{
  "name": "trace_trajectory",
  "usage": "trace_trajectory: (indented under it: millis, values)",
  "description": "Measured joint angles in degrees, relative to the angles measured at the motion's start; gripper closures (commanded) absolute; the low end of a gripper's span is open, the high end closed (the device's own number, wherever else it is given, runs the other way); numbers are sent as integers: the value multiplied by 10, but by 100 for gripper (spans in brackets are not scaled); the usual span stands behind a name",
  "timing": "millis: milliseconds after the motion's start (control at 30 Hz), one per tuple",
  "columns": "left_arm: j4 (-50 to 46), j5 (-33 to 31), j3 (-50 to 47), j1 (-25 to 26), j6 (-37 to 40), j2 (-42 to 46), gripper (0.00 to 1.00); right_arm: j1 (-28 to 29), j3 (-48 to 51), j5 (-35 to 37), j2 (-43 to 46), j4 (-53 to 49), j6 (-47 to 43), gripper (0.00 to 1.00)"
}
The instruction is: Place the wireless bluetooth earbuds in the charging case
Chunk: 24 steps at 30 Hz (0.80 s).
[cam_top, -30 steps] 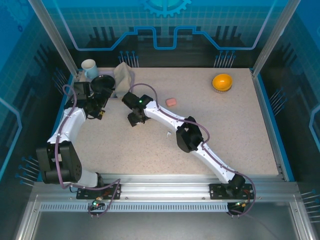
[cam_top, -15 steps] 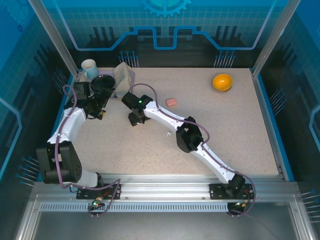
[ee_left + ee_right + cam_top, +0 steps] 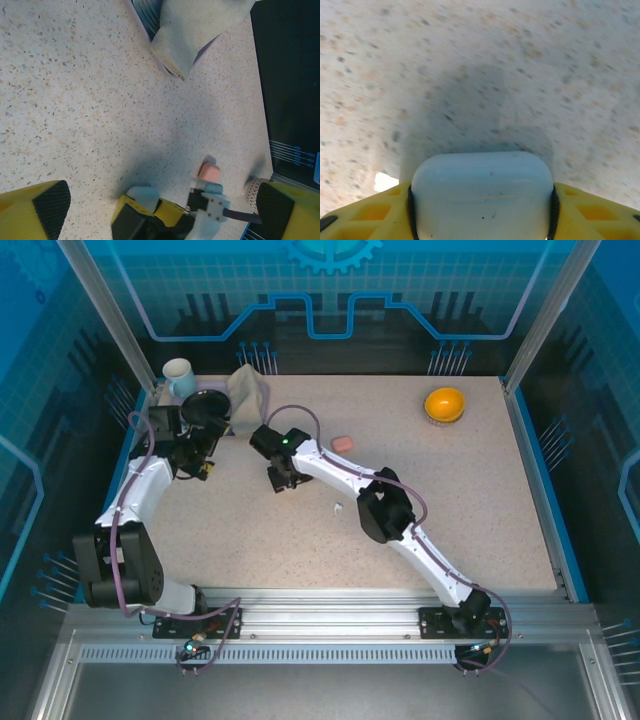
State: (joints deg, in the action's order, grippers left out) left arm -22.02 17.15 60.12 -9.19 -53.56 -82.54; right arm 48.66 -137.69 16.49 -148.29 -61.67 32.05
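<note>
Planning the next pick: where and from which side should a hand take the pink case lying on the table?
Probably from straight above, pinching across its narrower width at mid-length: the pink case lies flat, a low rounded pebble with bare table beside it.

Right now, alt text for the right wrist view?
A pale, rounded charging case sits at bottom centre, clamped between the right gripper's yellow fingers. Beyond it lies a blurred speckled table with a dark shadow.

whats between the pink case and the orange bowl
Just bare speckled tabletop between the pink case and the orange bowl, seen in the top view.
</note>
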Motion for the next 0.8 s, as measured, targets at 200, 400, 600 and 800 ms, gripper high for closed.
trace_trajectory:
  millis: [200,400,600,800]
  values:
    - [10,15,-26,23,0,0,1,-37,109,0,82,4,70,54]
    - [46,27,-64,69,-5,0,1,-85,224,-10,153,23,176,54]
    - [95,35,-97,128,-20,0,1,-97,268,-24,165,33,276,54]
    - [184,42,-154,187,-35,-2,1,-101,304,-55,172,53,355,54]
